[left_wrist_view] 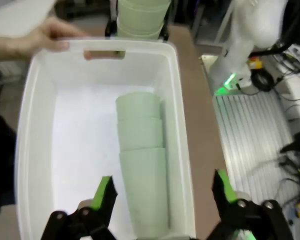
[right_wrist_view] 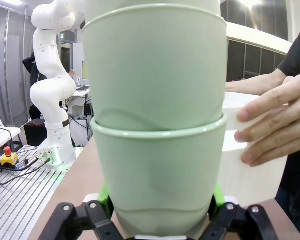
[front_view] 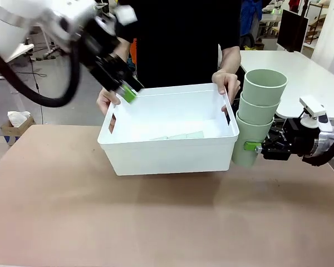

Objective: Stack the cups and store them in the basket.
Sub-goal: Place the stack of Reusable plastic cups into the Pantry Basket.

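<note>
Above the table, at its middle, the basket is in the air with a person holding it, one hand at the far left corner of the rim and the other hand at the far right corner; we judge this keeps it off the table while cups go in; inside it a lying stack of three cups rests on its side along the near wall, so we reckon half the storing is done; the left tool hangs spread and empty above the basket's far left corner; the right tool pinches the lowest cup of an upright stack of three, just outside the basket's right wall; we take the low grip to carry all three nested cups at once; this stack would next need lifting over the rim.
</note>
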Motion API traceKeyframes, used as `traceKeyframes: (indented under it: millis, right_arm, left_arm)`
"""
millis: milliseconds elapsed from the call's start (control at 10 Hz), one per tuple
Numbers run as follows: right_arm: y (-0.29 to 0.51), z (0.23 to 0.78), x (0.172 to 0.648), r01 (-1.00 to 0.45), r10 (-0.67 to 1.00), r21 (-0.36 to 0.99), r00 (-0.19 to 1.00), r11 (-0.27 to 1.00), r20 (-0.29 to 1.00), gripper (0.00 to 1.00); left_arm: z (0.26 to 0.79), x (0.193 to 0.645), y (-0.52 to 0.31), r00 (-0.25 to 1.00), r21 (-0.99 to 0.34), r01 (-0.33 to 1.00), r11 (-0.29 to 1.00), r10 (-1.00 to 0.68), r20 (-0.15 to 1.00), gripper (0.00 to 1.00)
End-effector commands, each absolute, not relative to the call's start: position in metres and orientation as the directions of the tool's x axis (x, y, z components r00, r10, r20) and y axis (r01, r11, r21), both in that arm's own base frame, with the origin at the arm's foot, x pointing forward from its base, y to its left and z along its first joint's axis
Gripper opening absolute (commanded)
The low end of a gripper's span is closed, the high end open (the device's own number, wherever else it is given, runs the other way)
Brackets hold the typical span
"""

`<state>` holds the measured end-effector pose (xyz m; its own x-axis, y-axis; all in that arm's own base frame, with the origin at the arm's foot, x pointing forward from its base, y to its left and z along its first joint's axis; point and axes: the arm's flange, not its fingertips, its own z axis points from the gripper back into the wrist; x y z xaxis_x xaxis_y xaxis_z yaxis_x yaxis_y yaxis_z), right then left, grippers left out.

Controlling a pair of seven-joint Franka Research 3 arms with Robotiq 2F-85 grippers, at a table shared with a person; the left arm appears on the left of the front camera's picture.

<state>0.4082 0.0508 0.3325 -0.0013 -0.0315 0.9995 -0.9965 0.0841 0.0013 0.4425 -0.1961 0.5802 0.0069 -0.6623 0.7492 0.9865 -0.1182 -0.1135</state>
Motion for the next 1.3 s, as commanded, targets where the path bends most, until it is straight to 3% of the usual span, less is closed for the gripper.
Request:
traceKeyframes:
  millis: [0,200,500,800,1200]
  right_arm:
    - [0.052,0.336,0.409,-0.997,-0.031,-0.012,-0.015,0.083,0.999,0.87]
    - [0.052,0.336,0.409,-0.997,-0.031,-0.012,-0.015,0.083,0.999,0.87]
    - [0.052,0.336,0.409,-0.997,-0.031,-0.012,-0.015,0.083,0.999,0.87]
    - [0.052,0.336,0.409,-0.997,-0.031,-0.012,-0.015,0.083,0.999,0.87]
    - [0.052,0.336,0.409,-0.997,-0.031,-0.012,-0.015,0.083,0.999,0.87]
  left_arm:
    - [0.581,0.437,-0.129,-0.012,-0.097,0.980,-0.175,-0.536,0.844,1.00]
    - [0.581,0.425,-0.047,-0.062,-0.021,0.981,-0.192,-0.417,0.907,1.00]
    - [0.534,0.422,0.034,-0.079,0.053,0.995,-0.079,-0.374,0.924,1.00]
    - [0.510,0.422,0.050,-0.085,0.073,0.996,-0.048,-0.359,0.929,1.00]
    - [0.516,0.420,0.061,-0.053,0.034,0.998,-0.057,-0.376,0.925,1.00]
